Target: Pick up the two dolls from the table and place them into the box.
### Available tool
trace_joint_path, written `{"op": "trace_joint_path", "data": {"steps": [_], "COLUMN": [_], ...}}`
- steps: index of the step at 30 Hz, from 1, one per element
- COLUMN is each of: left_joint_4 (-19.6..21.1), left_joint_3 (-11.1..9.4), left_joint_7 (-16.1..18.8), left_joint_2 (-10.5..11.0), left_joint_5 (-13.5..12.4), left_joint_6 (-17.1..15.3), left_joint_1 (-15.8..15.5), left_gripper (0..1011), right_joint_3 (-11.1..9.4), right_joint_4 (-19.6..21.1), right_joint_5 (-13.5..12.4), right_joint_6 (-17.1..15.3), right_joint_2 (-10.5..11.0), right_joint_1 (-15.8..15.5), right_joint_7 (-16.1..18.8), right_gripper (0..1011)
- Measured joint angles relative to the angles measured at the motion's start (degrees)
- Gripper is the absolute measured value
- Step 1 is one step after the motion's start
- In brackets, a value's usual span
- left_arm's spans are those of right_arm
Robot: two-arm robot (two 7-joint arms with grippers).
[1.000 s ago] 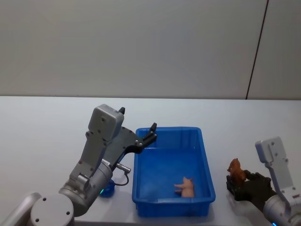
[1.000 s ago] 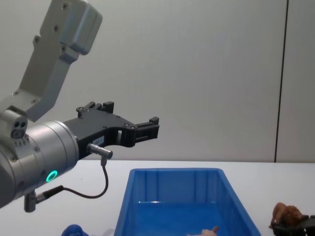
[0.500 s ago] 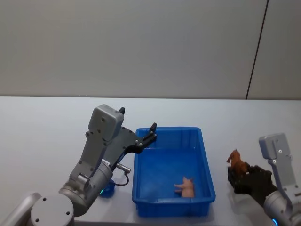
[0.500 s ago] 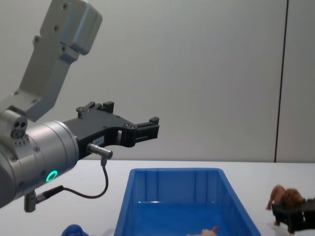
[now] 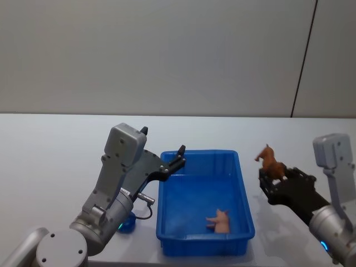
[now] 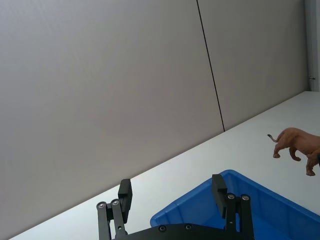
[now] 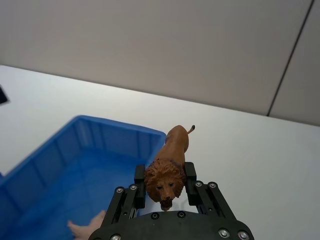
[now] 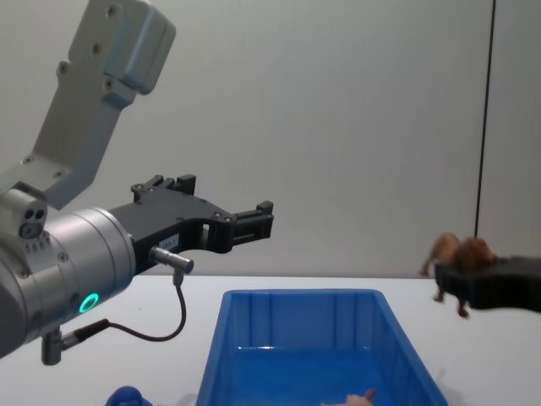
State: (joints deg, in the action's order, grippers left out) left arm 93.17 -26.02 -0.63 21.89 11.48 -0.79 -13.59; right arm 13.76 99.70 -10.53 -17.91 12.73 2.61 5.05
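A brown doll [image 5: 271,162] — russet mane, bright blue box [image 5: 204,245], pale pink figure [image 5: 221,221], white table [image 5: 55,150]

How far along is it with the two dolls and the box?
One doll is in the box already; a pink pig lies there. In hand: the right gripper holds the brown lion in the air beside the box. Left: drop it in; the left gripper is open by the box's rim.

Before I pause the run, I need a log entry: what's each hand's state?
Left hand: open, holding nothing.
Right hand: closed on the brown lion figure.
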Motion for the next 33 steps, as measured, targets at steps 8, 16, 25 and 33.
{"op": "trace_joint_path", "data": {"steps": [8, 16, 25, 33], "left_joint_4": [0.0, 0.0, 0.0, 0.0], "left_joint_3": [0.0, 0.0, 0.0, 0.0], "left_joint_7": [0.0, 0.0, 0.0, 0.0], "left_joint_2": [0.0, 0.0, 0.0, 0.0], "left_joint_5": [0.0, 0.0, 0.0, 0.0], "left_joint_6": [0.0, 0.0, 0.0, 0.0], "left_joint_1": [0.0, 0.0, 0.0, 0.0], "left_gripper": [1001, 1001, 1002, 1001], "right_joint_3": [1.2, 3.2, 4.9, 5.1], "right_joint_4": [3.0, 3.3, 1.1, 0.1], "right_joint_5": [-0.1, 2.0, 4.6, 5.3], "right_joint_6": [-2.0, -5.6, -7.1, -6.1], "right_joint_2": [-0.9, -2.6, -4.4, -4.6], "right_joint_1": [0.5, 1.5, 2.5, 2.7], "right_joint_7": [3.2, 5.2, 5.5, 5.5], "right_gripper": [433, 434, 684, 903]}}
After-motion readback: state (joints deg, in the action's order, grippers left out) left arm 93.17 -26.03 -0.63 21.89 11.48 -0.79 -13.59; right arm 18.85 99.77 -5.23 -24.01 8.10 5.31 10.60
